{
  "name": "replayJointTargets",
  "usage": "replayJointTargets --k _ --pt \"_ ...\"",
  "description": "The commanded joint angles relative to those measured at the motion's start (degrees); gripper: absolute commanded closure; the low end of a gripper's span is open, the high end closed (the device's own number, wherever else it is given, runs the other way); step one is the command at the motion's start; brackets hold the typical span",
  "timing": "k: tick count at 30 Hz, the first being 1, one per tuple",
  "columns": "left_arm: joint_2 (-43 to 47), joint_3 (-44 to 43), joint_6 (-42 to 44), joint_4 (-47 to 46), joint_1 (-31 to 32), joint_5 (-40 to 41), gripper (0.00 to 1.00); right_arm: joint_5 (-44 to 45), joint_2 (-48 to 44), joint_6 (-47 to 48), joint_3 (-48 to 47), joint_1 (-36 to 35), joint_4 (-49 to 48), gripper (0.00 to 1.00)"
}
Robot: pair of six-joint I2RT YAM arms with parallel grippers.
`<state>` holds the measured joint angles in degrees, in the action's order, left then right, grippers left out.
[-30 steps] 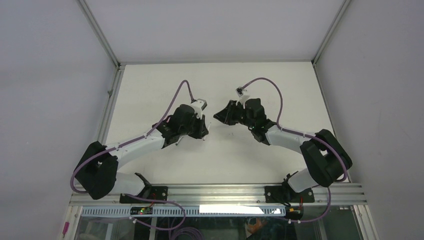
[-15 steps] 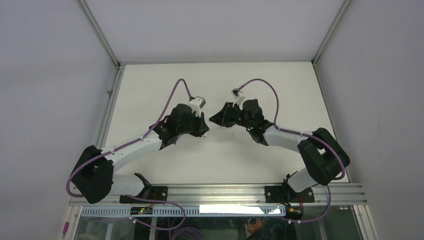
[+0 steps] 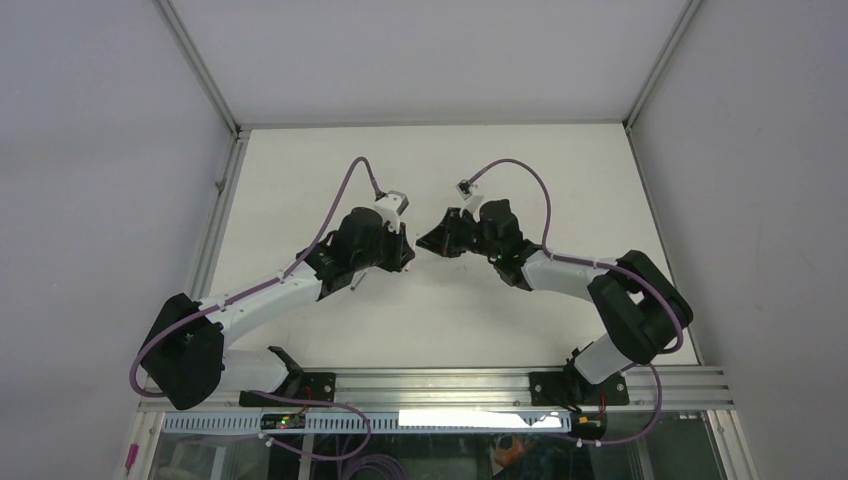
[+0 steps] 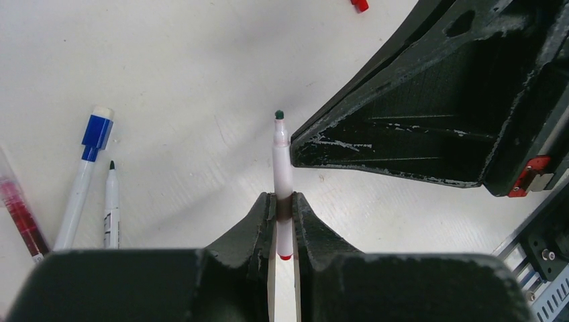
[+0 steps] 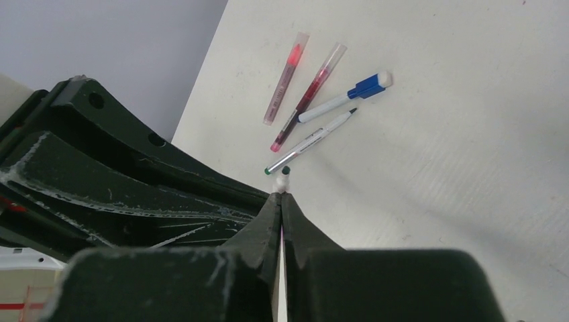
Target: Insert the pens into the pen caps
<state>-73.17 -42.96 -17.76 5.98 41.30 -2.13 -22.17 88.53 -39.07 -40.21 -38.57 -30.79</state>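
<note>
My left gripper (image 4: 282,204) is shut on a pale pink pen (image 4: 281,161). The pen stands out past the fingertips, with a dark green tip and a red rear end. My right gripper (image 5: 281,196) is shut to a hairline slit and nothing shows between its jaws. Its black fingertip (image 4: 298,142) sits just right of the pen tip, apart from it. That tip (image 5: 285,172) peeks out beyond my right fingertips. In the top view both grippers, left (image 3: 407,257) and right (image 3: 422,242), meet over the table's middle. A red pen cap (image 4: 359,5) lies at the far edge.
On the table lie a white pen with a blue cap on it (image 5: 345,96) (image 4: 86,176), a white pen with a dark tip (image 5: 311,141) (image 4: 111,204), and two red-pink pens (image 5: 286,75) (image 5: 310,94). Most are hidden under the arms in the top view.
My right gripper has edged left, closer to my left gripper. My left arm has risen slightly with the pen still held.
</note>
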Motion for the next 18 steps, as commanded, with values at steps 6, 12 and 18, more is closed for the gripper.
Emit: replayJointTargets --k 6,12,18 --pt "1.19 -0.55 0.54 -2.84 0.52 -0.26 1.00 -1.56 0.70 -0.54 -2.26 -0.32 -3.90 1.00" --pt "1.64 -0.18 0.53 -2.96 0.53 -0.08 1.00 -1.54 0.56 -0.48 -2.39 -0.37 -3.83 1.00" --pt "1.28 -0.28 0.43 -2.92 0.49 -0.71 1.00 -2.74 1.52 -0.65 -3.10 -0.31 -4.33 0.81"
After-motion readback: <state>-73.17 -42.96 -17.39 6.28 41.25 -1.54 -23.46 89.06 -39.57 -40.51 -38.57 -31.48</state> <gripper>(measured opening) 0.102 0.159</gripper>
